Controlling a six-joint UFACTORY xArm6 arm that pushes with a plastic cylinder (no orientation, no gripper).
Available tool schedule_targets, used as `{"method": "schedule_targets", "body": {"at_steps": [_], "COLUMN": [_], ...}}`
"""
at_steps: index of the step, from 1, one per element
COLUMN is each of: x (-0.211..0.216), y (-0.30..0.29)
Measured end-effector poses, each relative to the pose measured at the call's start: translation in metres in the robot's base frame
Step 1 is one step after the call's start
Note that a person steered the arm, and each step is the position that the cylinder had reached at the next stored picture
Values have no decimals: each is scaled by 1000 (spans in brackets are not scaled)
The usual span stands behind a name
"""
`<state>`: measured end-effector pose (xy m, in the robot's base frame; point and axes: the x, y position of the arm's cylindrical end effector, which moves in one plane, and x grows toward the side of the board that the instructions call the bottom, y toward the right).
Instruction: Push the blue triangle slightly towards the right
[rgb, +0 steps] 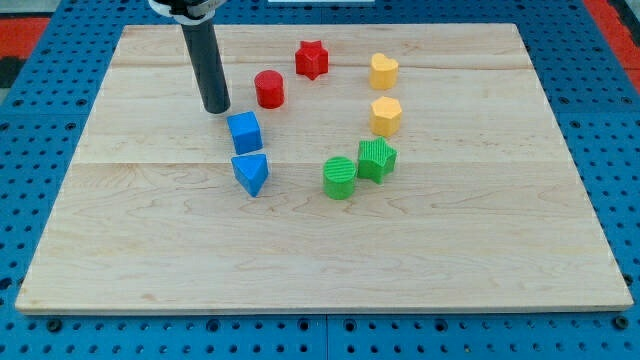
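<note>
The blue triangle (251, 173) lies on the wooden board (320, 250), left of centre. A blue cube (245, 131) sits just above it, nearly touching. My tip (216, 109) is the lower end of the dark rod, up and to the left of the blue cube and left of the red cylinder (269, 88). The tip is a short way from the cube and further from the triangle, touching neither.
A red star (312, 59) lies near the view's top. A yellow heart (384, 71) and a yellow hexagon (386, 115) are at the right. A green cylinder (340, 177) and a green star-like block (377, 158) touch, right of the triangle.
</note>
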<state>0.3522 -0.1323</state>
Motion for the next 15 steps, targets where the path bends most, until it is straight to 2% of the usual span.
{"method": "schedule_targets", "body": {"at_steps": [1,2,4,6,7,8,9,10,13,15], "x": [12,43,63,81,87,89,108,118,157,157], "y": [-46,-53,-27,33,39,18,16,41,27,68]}}
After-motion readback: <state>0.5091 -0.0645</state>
